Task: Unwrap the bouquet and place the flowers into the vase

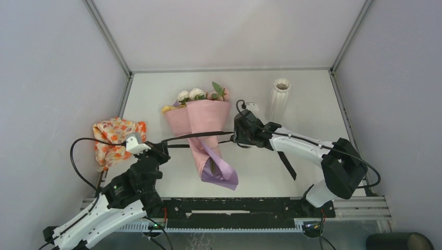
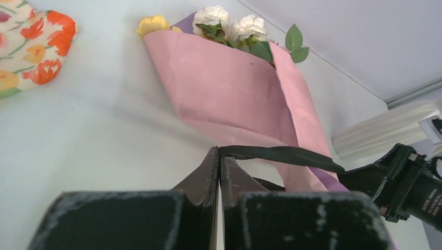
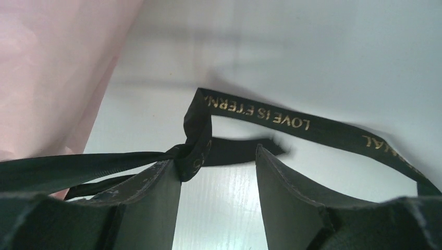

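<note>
The left gripper point(image 2: 219, 153), its fingers pressed together, pinches one end of the black ribbon point(image 2: 281, 154) at its tips, just beside the lower left of the bouquet point(image 1: 206, 135). From that grip the ribbon stretches to the right across the narrow part of the pink paper cone and reaches the right gripper point(image 3: 216, 161). That gripper's fingers stand spread, with nothing clamped between them. A knot in the ribbon point(image 3: 183, 155) sits against the tip of one finger, and a loose length printed with gold letters reading "LOVE IS ETERNAL" loops over the table beyond it.

In the overhead view the left gripper point(image 1: 162, 148) and the right gripper point(image 1: 237, 136) flank the bouquet, which lies flat in the middle of the white table point(image 1: 151, 94), its open end toward the far wall and its lilac-lined tail toward the arm bases. The flowers point(image 1: 193, 95), cream-white heads with a yellow one at the left edge and green leaves to the right, poke out of the top of the wrap.

The vase point(image 1: 280, 99) stands upright near the far right of the table, just beyond the right gripper. An orange floral cloth point(image 1: 117, 138) lies bunched at the left edge, beside the left arm.
</note>
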Robot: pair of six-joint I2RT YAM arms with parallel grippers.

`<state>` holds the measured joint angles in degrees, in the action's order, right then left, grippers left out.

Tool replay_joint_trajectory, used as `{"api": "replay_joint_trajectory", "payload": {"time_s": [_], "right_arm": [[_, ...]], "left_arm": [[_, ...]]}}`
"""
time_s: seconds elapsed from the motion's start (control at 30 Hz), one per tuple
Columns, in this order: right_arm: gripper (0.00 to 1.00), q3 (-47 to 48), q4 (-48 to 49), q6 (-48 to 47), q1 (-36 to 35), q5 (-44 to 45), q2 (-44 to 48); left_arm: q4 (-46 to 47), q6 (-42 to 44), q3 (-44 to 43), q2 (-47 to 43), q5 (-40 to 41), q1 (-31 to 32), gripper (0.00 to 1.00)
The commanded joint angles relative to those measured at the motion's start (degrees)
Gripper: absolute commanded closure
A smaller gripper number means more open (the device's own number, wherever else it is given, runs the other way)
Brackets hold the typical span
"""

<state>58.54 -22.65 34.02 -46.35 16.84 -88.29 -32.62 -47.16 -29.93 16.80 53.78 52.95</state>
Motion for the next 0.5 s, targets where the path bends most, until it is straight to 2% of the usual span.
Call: {"api": "replay_joint_trajectory", "payload": {"time_s": [0.0,0.47], "right_arm": [[0.40,-3.13,-1.69,0.53,4.21,1.77,4.00],[0.39,-12.33,-1.76,-1.73,17.78,-1.49,12.67]], "left_arm": [[-3.90,-3.23,-3.30,-1.44,7.17,-0.81,0.96],[-11.03,-5.64,-5.21,-3.41,12.04,-1.00,0.94]]}}
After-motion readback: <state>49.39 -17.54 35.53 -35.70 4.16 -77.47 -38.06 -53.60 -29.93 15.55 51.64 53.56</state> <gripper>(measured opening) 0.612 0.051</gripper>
